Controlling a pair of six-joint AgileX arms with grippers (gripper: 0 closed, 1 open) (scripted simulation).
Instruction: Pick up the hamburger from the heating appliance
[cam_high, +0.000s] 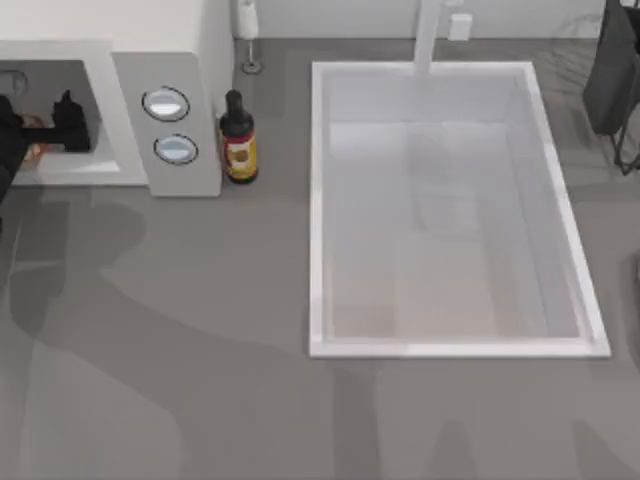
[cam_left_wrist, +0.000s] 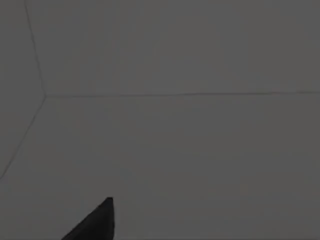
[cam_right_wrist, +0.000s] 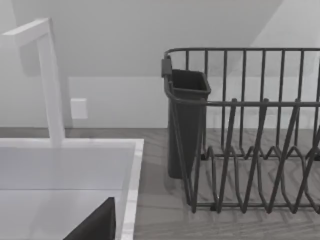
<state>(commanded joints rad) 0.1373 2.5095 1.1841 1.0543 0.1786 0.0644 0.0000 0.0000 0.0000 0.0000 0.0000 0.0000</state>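
From above, my left gripper (cam_high: 45, 135), black and two-fingered, is reached into the open cavity of the large white and light-grey box-shaped microwave (cam_high: 185, 40), whose grey side panel carries two round silver-blue dials. The small round orange-tan hamburger (cam_high: 35, 152) shows as a sliver just beside the fingers, on their near side and largely hidden by the arm; whether they touch it or how far they are spread, I cannot tell. Being round, the bun has no long axis or facing to match, so I judge approach direction matters little. The left wrist view is dim, showing bare inner walls. A dark bottle with yellow-red label (cam_high: 238, 138) stands against the microwave's right side. My right arm is parked by the dark wire dish rack (cam_right_wrist: 250, 150), right at the white rectangular sink (cam_high: 560, 215).
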